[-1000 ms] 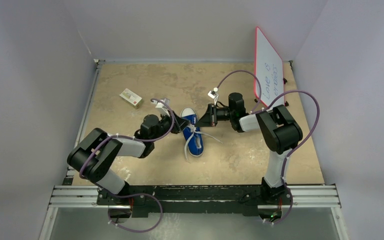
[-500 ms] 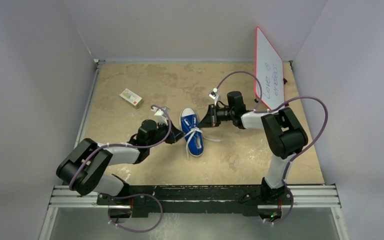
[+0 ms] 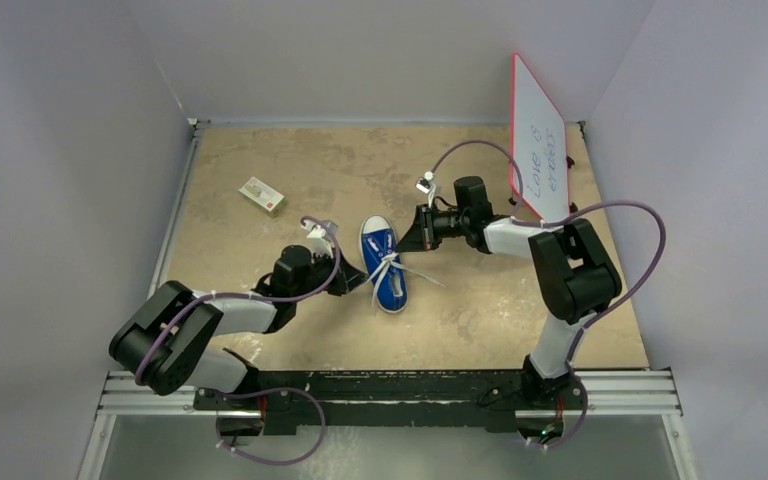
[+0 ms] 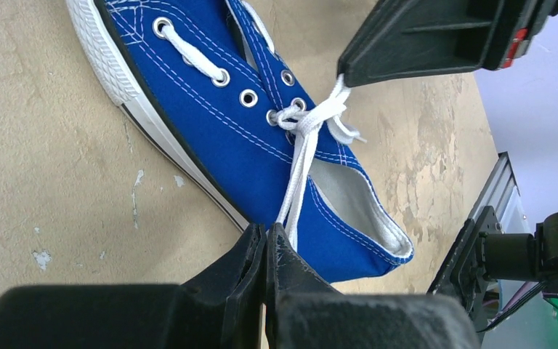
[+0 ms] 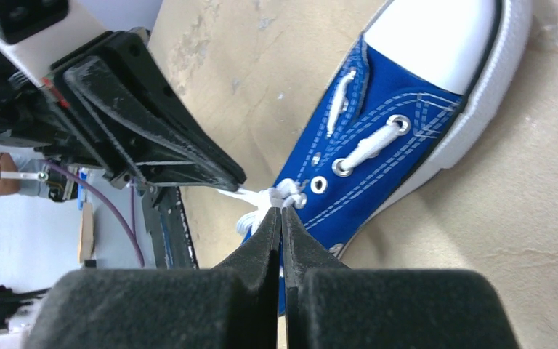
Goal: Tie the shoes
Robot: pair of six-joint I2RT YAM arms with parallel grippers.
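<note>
A small blue sneaker [image 3: 387, 268] with a white toe cap lies mid-table, toe pointing away from the arms. Its white laces [image 4: 301, 142] cross in a knot over the eyelets. My left gripper [image 4: 269, 231] sits at the shoe's left side, shut on one lace strand that runs taut from the knot. My right gripper [image 5: 282, 211] is on the shoe's far right side, shut on the other strand close to the knot [image 5: 282, 195]. In the top view the left gripper [image 3: 358, 283] and right gripper [image 3: 406, 245] face each other across the shoe.
A small white-and-red box [image 3: 261, 196] lies at the far left. A red-framed whiteboard [image 3: 538, 140] leans at the far right. Grey walls close in three sides, and a metal rail [image 3: 390, 392] runs along the near edge.
My left gripper has shut on a lace and drawn back toward the near left. The right gripper has shifted slightly away. The laces now stretch tighter across the shoe.
</note>
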